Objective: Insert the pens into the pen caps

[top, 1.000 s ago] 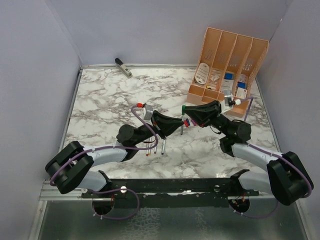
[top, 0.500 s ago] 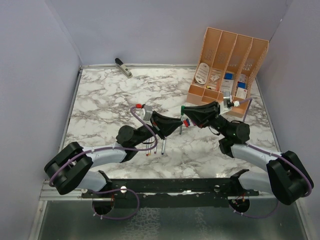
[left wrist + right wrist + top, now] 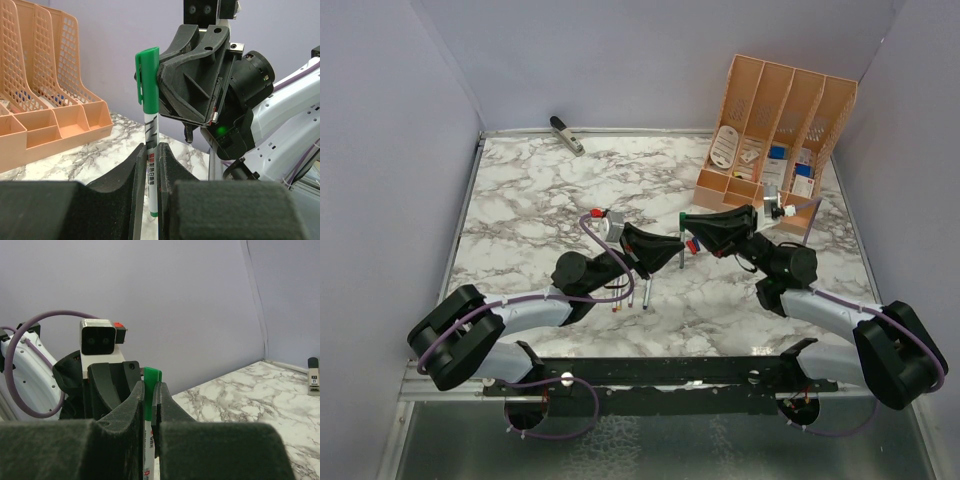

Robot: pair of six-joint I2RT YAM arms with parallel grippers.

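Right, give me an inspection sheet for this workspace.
Surface: marble table, no spills seen.
Job's things: pen with green cap on, held upright off the table; a few loose pens lie by the left arm; red and blue caps seemingly under the right arm.
Clutter: stapler-like object at the far left; orange organizer at the far right, small items inside.
End effectors: left end effector shut on the pen; right end effector narrow, framing the capped pen, contact unclear.
Cables: purple cables on both arms, no snag seen.
Surroundings: plain lilac walls; nothing else seen.
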